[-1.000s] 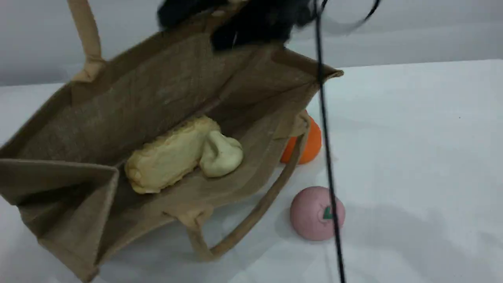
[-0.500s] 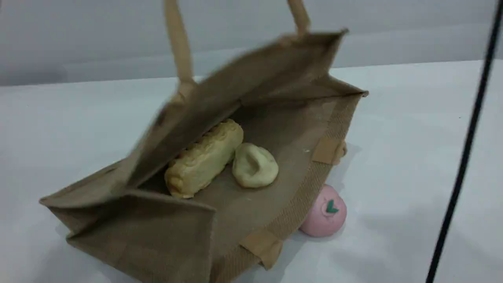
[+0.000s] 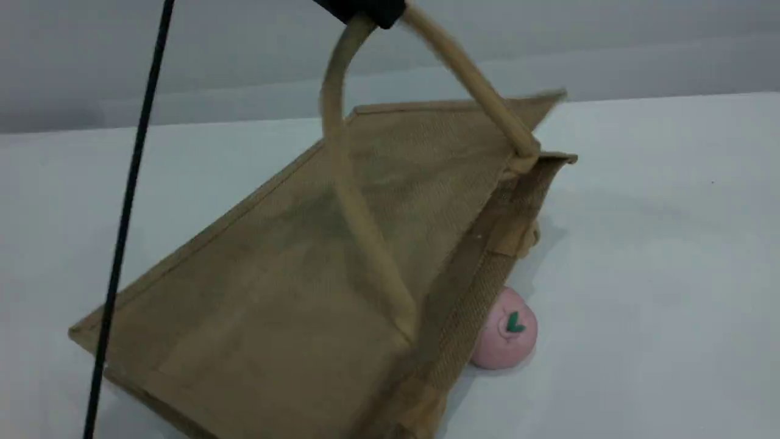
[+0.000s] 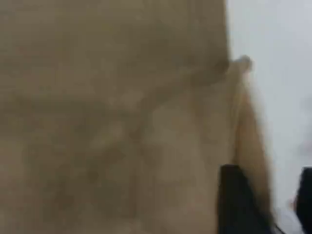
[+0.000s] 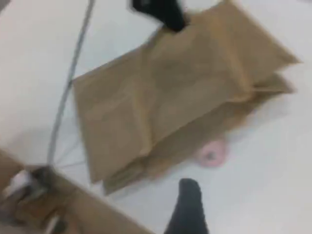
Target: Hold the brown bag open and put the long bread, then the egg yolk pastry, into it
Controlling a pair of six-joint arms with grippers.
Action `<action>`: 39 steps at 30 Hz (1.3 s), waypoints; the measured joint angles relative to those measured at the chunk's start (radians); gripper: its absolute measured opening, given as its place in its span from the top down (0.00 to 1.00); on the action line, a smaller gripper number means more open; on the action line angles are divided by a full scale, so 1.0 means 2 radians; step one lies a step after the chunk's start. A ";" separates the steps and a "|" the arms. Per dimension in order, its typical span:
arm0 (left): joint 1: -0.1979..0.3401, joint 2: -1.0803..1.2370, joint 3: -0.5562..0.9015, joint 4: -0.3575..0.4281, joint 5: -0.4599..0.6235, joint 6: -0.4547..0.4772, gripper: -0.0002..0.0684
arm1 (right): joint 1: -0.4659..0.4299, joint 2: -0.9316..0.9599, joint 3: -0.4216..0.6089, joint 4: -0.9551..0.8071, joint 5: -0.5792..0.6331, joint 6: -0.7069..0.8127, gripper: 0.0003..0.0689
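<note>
Your left gripper (image 3: 365,9) sits at the handle (image 3: 341,79) of the brown bag (image 3: 292,268); whether it grips, you cannot tell. Your right gripper (image 5: 187,204) is empty, jaws apart. The bag lies collapsed beside the pink ball (image 3: 506,335), contents hidden; release gently.

Soft, even light, heavy motion blur.
The large tan woven jute bag (image 3: 292,274) smears in both wrist views; faint shadows beneath it.

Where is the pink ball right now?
In the scene view the pink ball sits on the white table at lower right of centre, tucked against the right edge of the brown bag, its green leaf mark facing up.
</note>
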 joint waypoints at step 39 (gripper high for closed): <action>0.000 -0.536 0.315 0.227 0.016 -0.240 0.14 | 0.000 -0.353 0.333 -0.132 -0.083 0.025 0.25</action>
